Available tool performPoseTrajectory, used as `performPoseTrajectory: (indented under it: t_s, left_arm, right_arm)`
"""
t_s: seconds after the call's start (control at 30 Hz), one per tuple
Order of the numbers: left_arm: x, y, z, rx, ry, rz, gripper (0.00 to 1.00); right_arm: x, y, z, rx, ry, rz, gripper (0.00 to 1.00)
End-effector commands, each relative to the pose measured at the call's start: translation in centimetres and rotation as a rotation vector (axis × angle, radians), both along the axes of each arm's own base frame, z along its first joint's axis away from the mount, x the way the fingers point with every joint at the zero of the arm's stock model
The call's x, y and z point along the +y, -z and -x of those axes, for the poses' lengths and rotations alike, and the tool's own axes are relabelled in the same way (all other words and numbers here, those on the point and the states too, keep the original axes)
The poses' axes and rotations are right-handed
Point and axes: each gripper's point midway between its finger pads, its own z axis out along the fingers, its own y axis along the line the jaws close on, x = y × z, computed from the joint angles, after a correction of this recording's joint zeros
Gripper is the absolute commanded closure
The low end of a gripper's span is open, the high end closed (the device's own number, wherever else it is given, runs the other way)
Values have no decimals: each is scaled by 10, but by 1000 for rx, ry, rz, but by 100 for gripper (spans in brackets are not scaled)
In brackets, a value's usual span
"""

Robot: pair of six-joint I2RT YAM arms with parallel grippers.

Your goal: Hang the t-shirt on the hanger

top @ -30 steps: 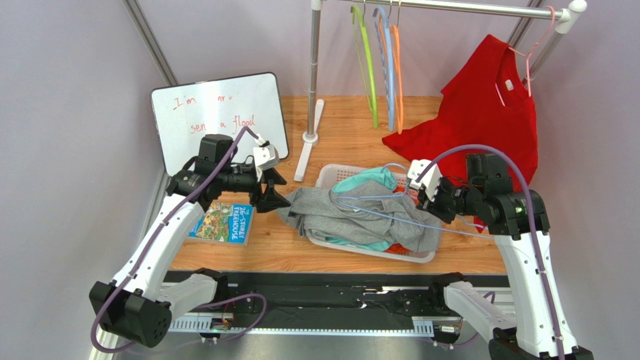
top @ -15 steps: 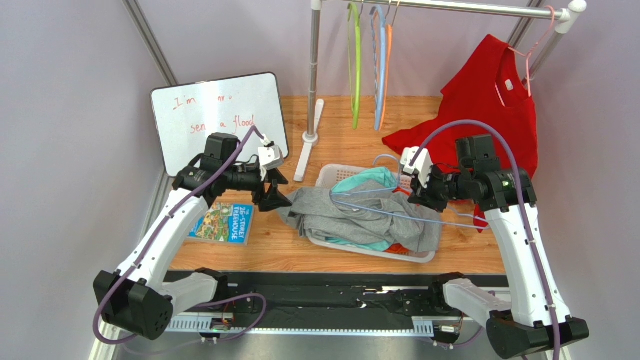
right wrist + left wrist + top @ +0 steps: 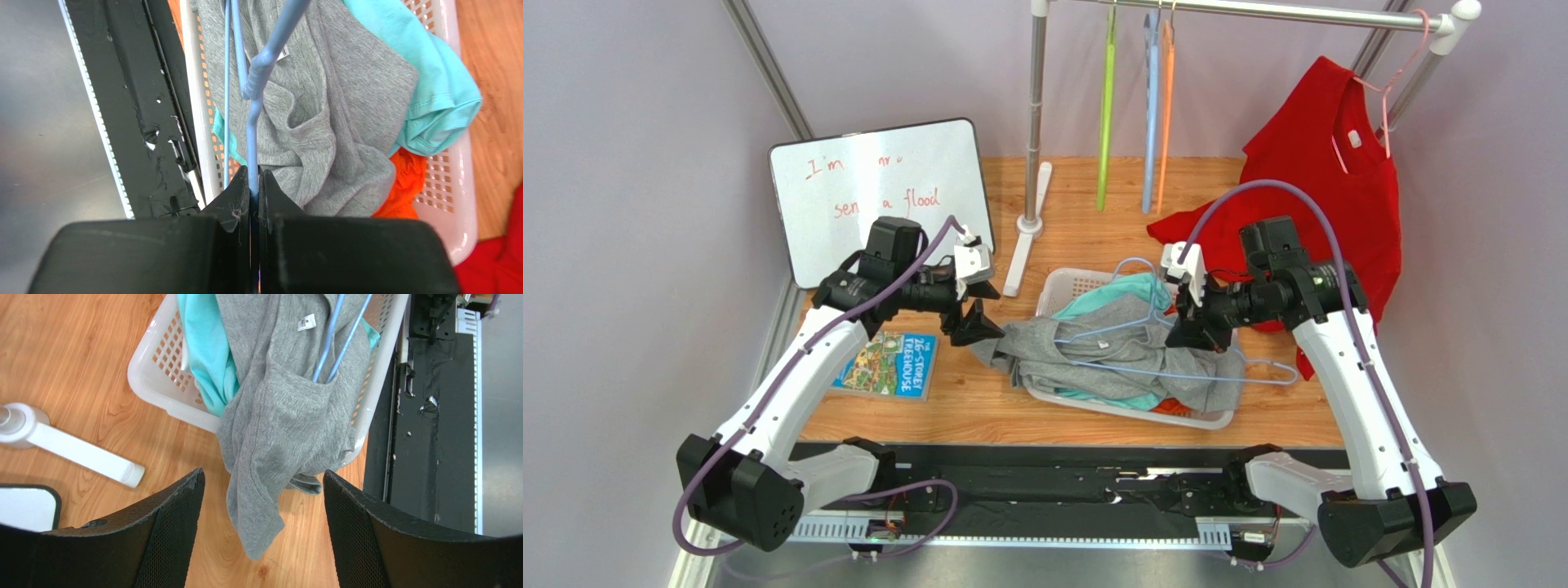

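The grey t-shirt lies bunched in a white basket, and one end spills over the left rim onto the table. The thin pale-blue hanger rests across it, with one arm tucked into a fold of the shirt near the white neck label. My right gripper is shut on the hanger's wire above the basket's right part. My left gripper is open just left of the basket. In the left wrist view the shirt's hanging end lies between and beyond the fingertips, untouched.
A teal garment and an orange one lie under the shirt. A whiteboard and a book are at left. The rack's pole base stands behind. Green, blue and orange hangers and a red t-shirt hang from the rail.
My right gripper has swung left with the hanger, turning it over the shirt. The left gripper has edged right toward the basket. The hangers on the rail have swung.
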Motion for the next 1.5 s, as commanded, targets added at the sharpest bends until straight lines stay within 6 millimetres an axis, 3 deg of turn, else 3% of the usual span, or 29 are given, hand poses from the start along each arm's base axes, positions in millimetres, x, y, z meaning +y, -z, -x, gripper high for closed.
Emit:
performPoseTrajectory:
  t_s: [0.0, 0.23, 0.73, 0.93, 1.07, 1.2, 1.33, 1.47]
  left_arm:
    - [-16, -8, 6, -123, 124, 21, 25]
    - [-30, 6, 5, -147, 211, -25, 25]
    - [-34, 6, 2, -132, 234, -25, 23]
    - [-41, -5, -3, -108, 211, 20, 21]
    - [-46, -10, -7, -80, 198, 44, 21]
    - [-46, -2, -5, -82, 223, 35, 23]
    - [-43, 9, 0, -68, 262, 10, 32]
    - [-45, 15, -2, -52, 268, 5, 32]
  right_arm:
    - [0, 10, 50, 277, 2, -8, 100]
    - [16, 11, 21, 232, -13, -31, 100]
    - [58, -2, -35, 82, -64, -44, 100]
    - [76, 10, -43, 68, -134, -23, 100]
    - [77, 24, -42, 97, -177, 17, 100]
    - [78, 30, -46, 105, -172, 23, 100]
    - [88, 29, -51, 117, -186, 3, 100]
    - [100, 32, -56, 109, -202, -7, 100]
